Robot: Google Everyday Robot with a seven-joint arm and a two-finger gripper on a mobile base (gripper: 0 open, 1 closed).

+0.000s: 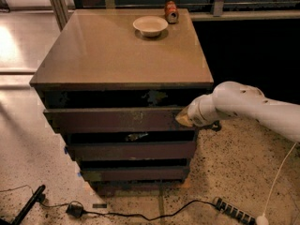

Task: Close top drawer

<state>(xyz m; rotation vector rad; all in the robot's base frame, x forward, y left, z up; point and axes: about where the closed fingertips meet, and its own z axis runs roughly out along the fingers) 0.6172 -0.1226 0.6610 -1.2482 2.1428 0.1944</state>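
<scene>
The top drawer is a wide dark grey-brown drawer with a flat front. It stands pulled out from the cabinet, with a dark gap above it and something pale showing inside. My gripper comes in from the right on a white arm. Its tip rests against the right end of the drawer front.
A pale bowl and a red can stand at the back of the cabinet top. Two lower drawers also stick out. A black cable and a power strip lie on the speckled floor in front.
</scene>
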